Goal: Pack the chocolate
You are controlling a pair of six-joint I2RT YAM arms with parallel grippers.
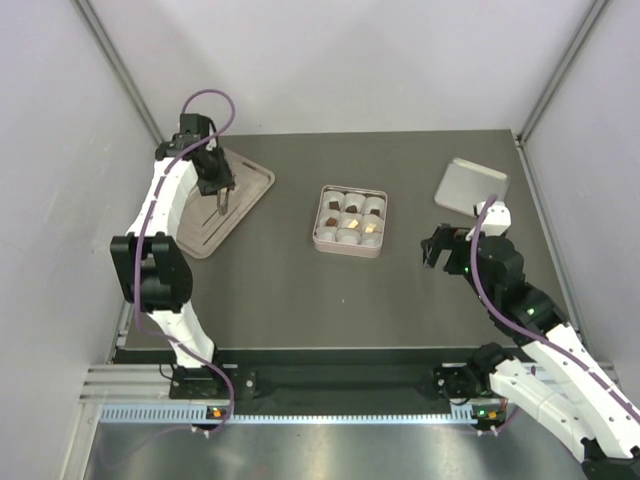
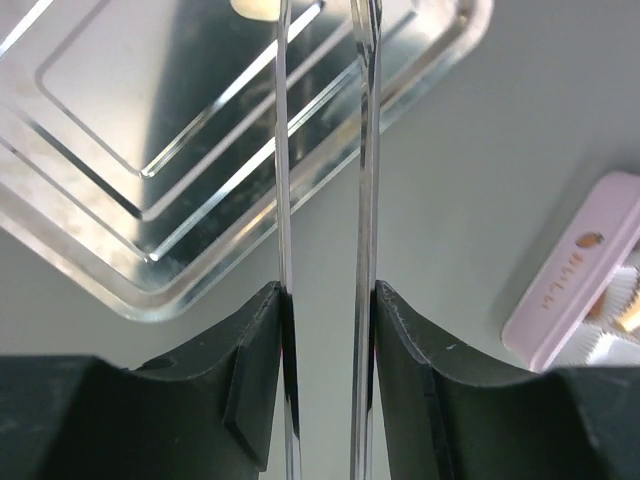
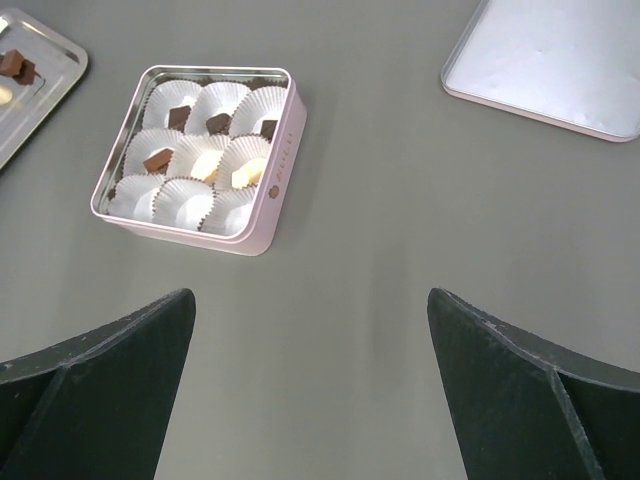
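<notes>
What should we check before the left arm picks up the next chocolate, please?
1. Grip of left gripper on tweezers: ok.
2. A chocolate waiting on tray: ok.
3. Tips of tweezers on it: cannot tell, out of view.
4. Empty cups in tin: ok, three.
5. Open right gripper clear of tin: ok.
6. The lid off: ok.

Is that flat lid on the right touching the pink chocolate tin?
Apart. The top external view shows the lid well right of the tin, a wide gap between them.
</notes>
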